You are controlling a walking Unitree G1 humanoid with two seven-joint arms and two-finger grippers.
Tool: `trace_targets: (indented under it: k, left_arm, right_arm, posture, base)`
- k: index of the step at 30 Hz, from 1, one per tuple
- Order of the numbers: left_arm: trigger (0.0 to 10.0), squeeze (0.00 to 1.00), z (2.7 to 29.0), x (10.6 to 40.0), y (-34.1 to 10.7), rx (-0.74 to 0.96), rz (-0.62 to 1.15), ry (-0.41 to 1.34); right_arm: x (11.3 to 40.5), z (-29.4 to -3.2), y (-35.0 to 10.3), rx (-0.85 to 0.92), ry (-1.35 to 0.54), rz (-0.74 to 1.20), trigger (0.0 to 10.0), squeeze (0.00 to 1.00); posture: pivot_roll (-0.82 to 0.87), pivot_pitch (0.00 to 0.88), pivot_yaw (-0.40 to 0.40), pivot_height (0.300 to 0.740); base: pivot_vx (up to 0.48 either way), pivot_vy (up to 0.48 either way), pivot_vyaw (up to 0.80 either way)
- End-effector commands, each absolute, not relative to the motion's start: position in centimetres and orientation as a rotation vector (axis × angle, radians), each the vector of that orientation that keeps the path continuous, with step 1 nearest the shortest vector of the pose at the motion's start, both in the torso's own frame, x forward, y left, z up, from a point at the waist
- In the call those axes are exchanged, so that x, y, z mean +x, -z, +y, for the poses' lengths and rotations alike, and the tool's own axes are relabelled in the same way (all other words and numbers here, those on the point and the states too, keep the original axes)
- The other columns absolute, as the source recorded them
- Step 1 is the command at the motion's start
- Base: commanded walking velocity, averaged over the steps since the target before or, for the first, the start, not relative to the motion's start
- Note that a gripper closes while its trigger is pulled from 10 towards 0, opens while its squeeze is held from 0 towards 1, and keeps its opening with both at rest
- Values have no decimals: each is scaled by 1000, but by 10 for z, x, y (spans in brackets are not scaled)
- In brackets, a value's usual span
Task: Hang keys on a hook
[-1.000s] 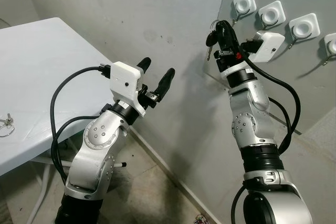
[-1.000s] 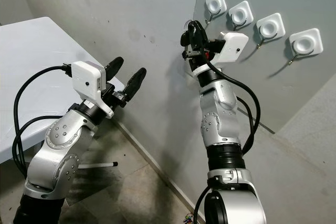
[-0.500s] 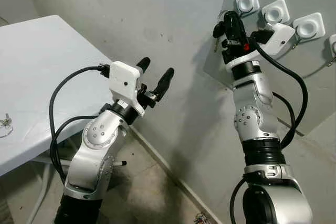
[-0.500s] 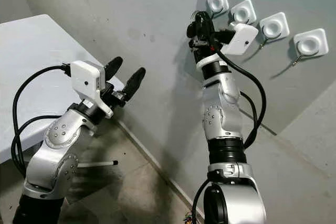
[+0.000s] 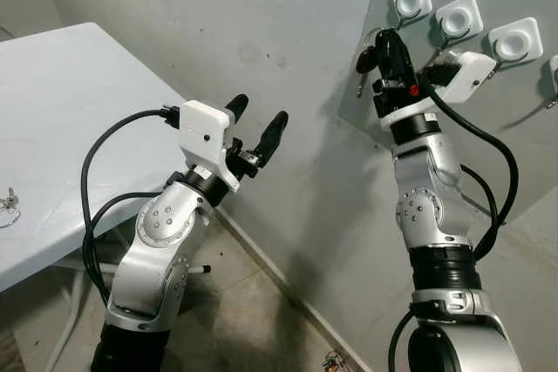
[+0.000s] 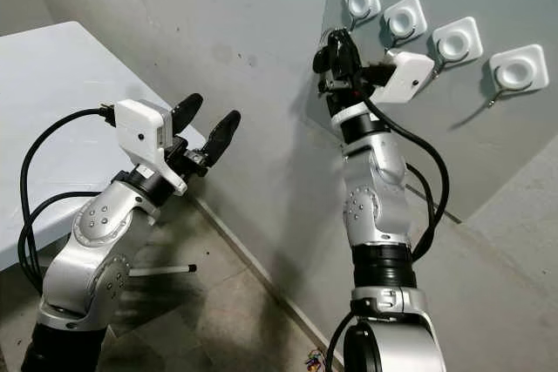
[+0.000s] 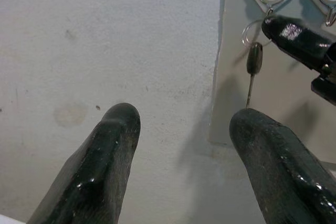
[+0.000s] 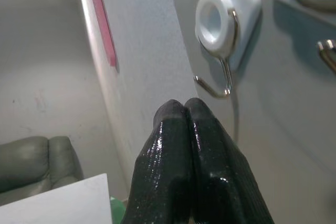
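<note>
Keys first: a dark-headed key on a thin silver ring [image 7: 254,51] dangles from the tips of the right gripper [image 5: 387,43], whose two black fingers are pressed tight together on the ring, up against the grey wall panel [image 5: 488,119]. It hangs just below the first white square hook mount with its bent wire hook [image 5: 410,2], close to it but not on the hook; from the wrist camera the fingertips [image 8: 184,116] sit right under that hook's curled end, and the key itself is hidden behind the fingers there. Three more white hook mounts [image 6: 454,42] run along the panel to the right, the last one cut off at the frame edge in the left eye view.

Left gripper [image 5: 260,124] is raised in mid-air before the plain grey wall [image 5: 218,15], fingers spread wide — holding nothing. Down at the left, a white tabletop [image 5: 61,102] carries a small metal object [image 5: 9,202] at the picture's edge, too cut off to identify. Something small and coloured lies on the floor [image 5: 335,361], hard to make out.
</note>
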State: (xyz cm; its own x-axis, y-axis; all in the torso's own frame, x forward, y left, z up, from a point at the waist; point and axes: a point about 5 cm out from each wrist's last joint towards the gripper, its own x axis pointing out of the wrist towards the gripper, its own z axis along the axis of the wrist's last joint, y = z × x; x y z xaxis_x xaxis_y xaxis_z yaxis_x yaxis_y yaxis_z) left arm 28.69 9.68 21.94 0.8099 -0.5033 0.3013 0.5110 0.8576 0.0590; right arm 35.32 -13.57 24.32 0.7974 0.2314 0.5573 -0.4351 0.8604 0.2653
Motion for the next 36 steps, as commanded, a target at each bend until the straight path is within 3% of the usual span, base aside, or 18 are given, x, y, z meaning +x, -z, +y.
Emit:
trace_targets:
  k: [1, 22, 36]
  left_arm:
    - [10000, 0, 94, 286, -225, -20, -332, 558]
    - [10000, 0, 93, 287, -225, -24, -331, 561]
    - [10000, 0, 95, 286, -226, -30, -330, 547]
  right_arm:
    - [350, -138, -254, 394, -381, -582, 10000, 0]
    - [348, -146, -265, 437, -349, -629, 10000, 0]
    - [357, -144, -248, 426, -295, -496, 10000, 0]
  posture:
    - [-68, 66, -54, 740]
    - [-68, 60, -54, 740]
    - [-64, 62, -55, 740]
  base:
    - [0, 0, 0]
    - [0, 0, 0]
    - [0, 0, 0]
